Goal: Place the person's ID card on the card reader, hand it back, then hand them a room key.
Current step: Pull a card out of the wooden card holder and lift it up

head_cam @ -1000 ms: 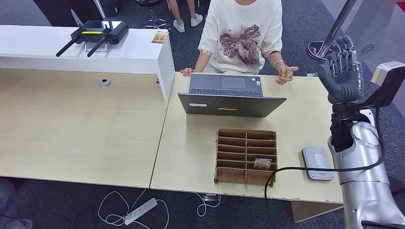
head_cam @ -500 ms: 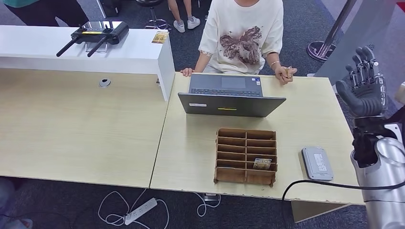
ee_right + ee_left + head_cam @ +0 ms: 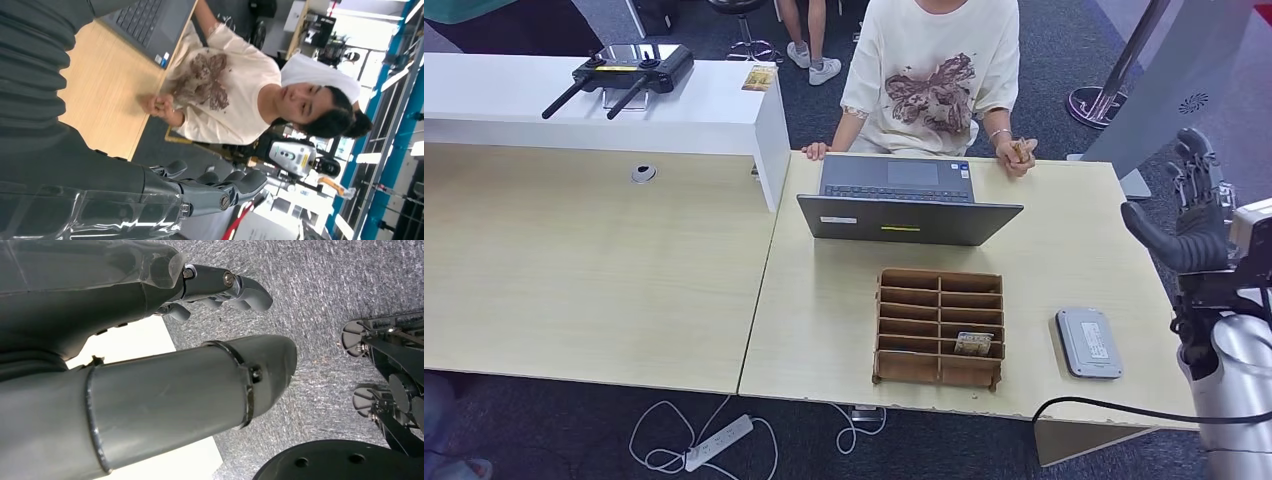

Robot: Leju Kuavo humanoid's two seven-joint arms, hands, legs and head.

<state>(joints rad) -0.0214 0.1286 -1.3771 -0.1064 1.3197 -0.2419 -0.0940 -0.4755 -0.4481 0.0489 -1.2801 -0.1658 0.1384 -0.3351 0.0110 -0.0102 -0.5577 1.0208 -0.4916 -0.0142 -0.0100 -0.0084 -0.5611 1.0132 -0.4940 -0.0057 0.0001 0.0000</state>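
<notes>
Grey right hand (image 3: 1194, 215) hangs empty w/ fingers spread off the counter (image 3: 1064, 230) edge; ID card (image 3: 1021, 152) is far ahead in the person's hand (image 3: 1017, 157), so you reach there. Card reader (image 3: 1088, 342) lies near, below the hand.

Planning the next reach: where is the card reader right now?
In the head view the grey card reader lies flat on the right side of the desk, near its front edge, just right of the wooden sorting tray and below the raised right hand.
</notes>
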